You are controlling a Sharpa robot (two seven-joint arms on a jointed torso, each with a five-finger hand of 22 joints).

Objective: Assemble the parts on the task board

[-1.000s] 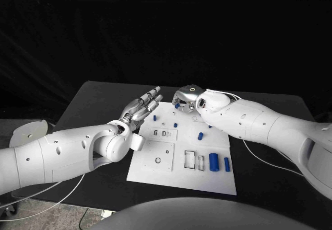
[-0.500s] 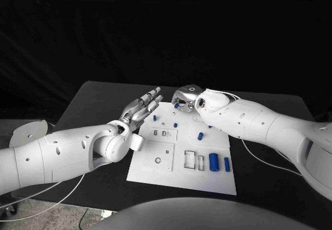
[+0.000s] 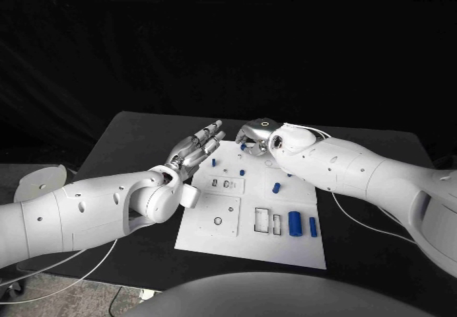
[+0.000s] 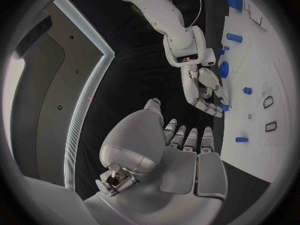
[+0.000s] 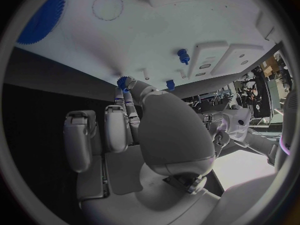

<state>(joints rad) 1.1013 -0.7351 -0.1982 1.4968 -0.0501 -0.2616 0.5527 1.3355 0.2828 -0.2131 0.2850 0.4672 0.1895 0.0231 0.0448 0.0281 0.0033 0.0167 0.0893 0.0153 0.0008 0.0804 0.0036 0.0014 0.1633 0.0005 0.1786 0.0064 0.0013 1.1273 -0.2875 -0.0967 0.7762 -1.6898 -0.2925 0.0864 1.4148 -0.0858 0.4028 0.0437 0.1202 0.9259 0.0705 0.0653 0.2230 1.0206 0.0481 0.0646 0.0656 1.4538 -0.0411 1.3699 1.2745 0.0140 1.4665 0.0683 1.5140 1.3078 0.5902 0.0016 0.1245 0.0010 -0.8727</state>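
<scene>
The white rectangular task board (image 3: 249,218) lies flat in the middle of the black table (image 3: 133,142). Small blue plastic parts (image 3: 294,223) are spread over it: some lie loose near its near edge, others stand as pegs further back, and several outlined recesses look unfilled, so the assembly seems early, with most of it left.

At the board's far edge the right hand (image 3: 255,135) pinches a small blue toothed part (image 5: 123,82) at its fingertips; the right wrist view shows this, along with a large blue gear (image 5: 42,16) on the board. The left wrist view shows the left hand (image 4: 164,152) holding nothing, fingers straight and side by side, beside the board.
</scene>
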